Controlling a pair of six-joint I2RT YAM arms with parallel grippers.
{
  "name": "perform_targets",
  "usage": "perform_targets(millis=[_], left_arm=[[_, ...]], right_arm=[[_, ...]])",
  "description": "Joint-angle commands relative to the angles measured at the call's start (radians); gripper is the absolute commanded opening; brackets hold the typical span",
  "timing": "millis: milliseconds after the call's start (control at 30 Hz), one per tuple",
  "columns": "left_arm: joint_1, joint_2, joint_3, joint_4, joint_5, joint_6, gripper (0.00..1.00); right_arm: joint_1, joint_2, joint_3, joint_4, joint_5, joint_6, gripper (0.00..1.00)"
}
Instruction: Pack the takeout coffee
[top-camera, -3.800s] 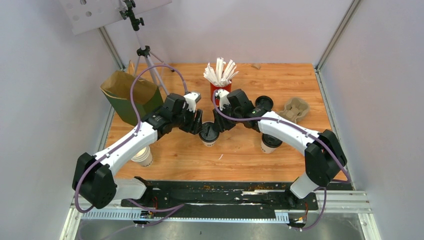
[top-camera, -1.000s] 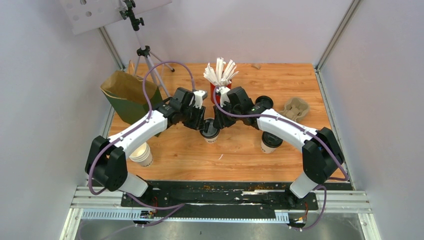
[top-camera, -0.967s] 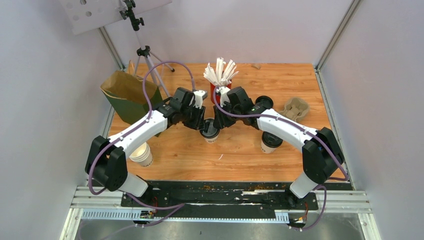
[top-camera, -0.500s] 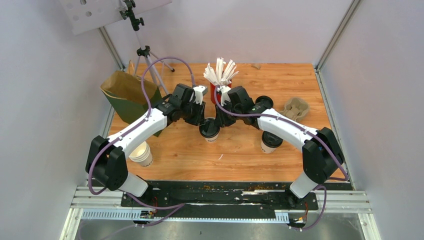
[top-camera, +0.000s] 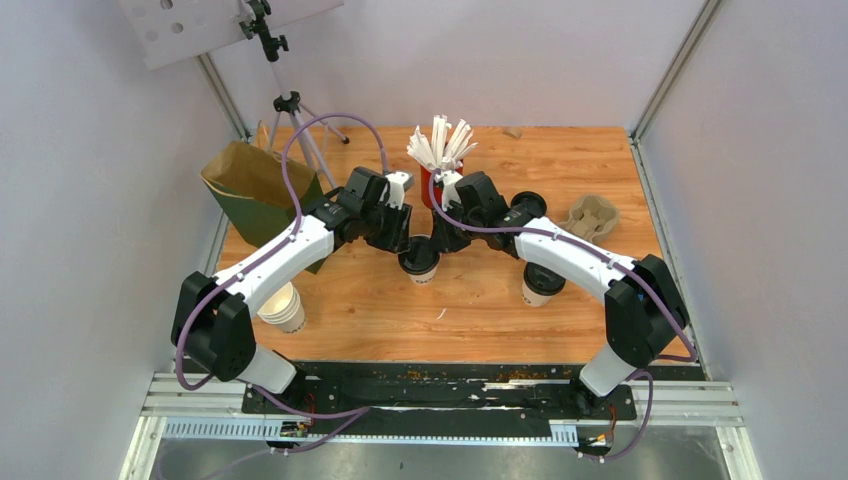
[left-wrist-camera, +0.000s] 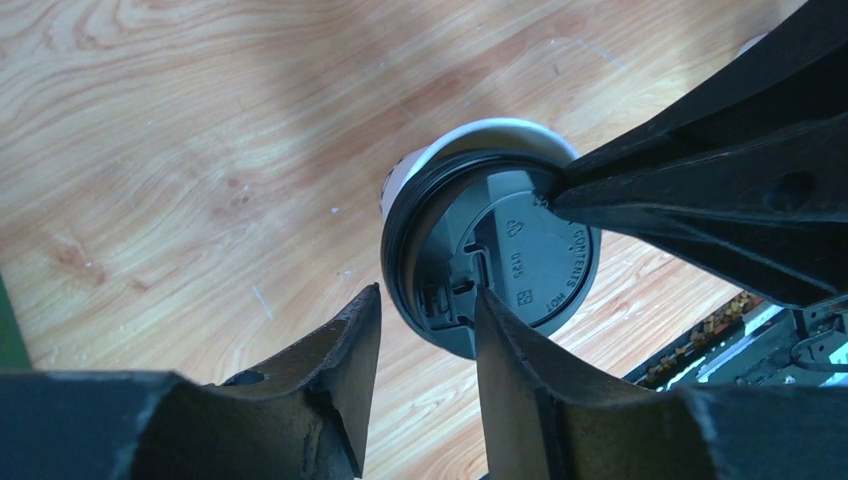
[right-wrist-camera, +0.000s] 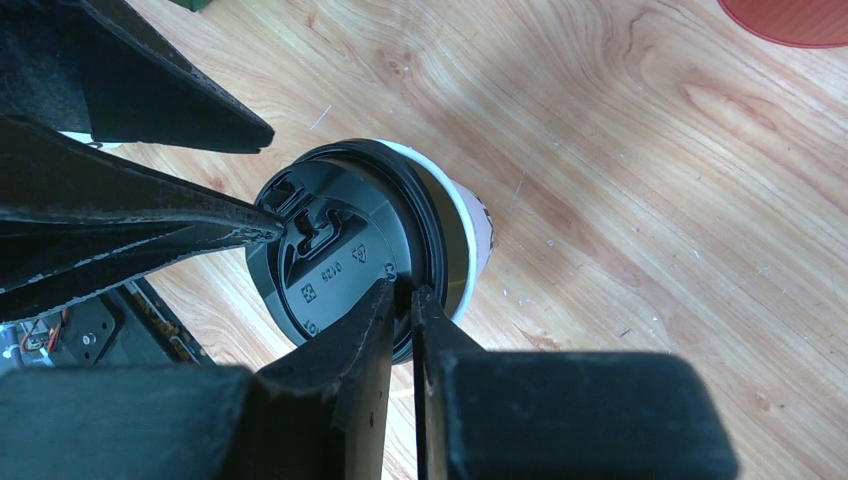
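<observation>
Takeout coffee (top-camera: 420, 262) stands mid-frame on the bench (top-camera: 600, 160), its lid rim pinched by the nearly closed right hand (right-wrist-camera: 402, 296), the left hand (left-wrist-camera: 427, 300) open astride that rim.

Three black lids (top-camera: 419, 257) (top-camera: 543, 278) (top-camera: 528, 206), one green bag (top-camera: 252, 212), one red cup (top-camera: 428, 188).

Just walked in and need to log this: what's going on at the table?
Both arms meet at the lidded cup mid-table. The right arm has its jaws pinched on the rim of the black lid; the left arm holds its jaws open across the opposite side, one tip on the lid. The cup is not yet in the green bag.
</observation>
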Motion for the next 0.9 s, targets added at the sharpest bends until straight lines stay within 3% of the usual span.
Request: perform_targets(millis=[0,267,667,867], left_arm=[[0.003,-0.019,0.046,-0.056,-0.052,-0.001,0.49],[0.004,-0.02,-0.001,-0.023,-0.019,-0.02,0.55],[0.003,0.021,-0.008,0.025,0.022,-0.046,0.48],[0.003,0.029,0.0,0.009,0.006,-0.033,0.49]], right_arm=[[-0.006,-0.021,0.016,0.002,0.042,0.005,0.12],[-0.007,-0.021,0.015,0.001,0.048,0.008,0.12],[-0.007,-0.028,0.013,0.003,0.042,0.014,0.12],[-0.008,-0.027,0.012,0.002,0.048,0.013,0.12]])
